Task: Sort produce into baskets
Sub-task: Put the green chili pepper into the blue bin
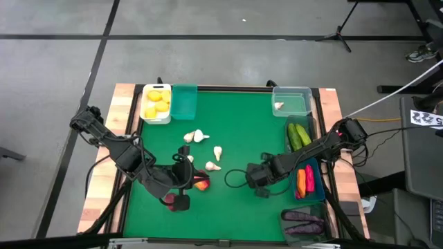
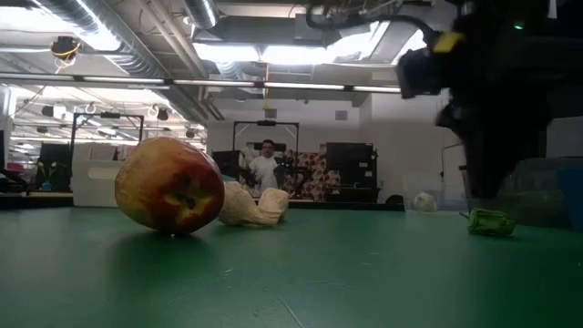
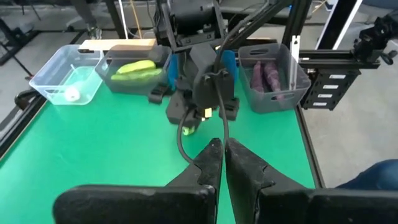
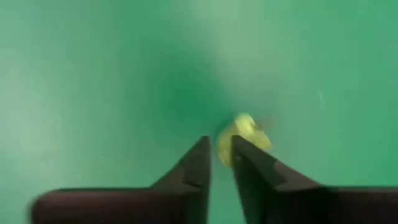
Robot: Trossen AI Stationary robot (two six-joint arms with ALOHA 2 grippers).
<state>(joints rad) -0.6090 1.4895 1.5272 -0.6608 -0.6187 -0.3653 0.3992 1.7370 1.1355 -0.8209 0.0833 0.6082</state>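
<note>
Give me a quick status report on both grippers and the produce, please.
Left gripper shut, empty, by the apple. Right gripper low over a small green piece on the mat, jaws a crack apart. Garlic unsorted. Nothing blocking.

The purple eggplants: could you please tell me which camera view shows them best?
The left wrist view: the eggplants lie side by side in the dark grey bin, seen clearly from the front. The high view shows them small at the table's corner. The low and right wrist views do not show them.

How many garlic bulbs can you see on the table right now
6: five garlic bulbs loose mid-mat, and one in the clear bin. The left arm may hide more.
</note>
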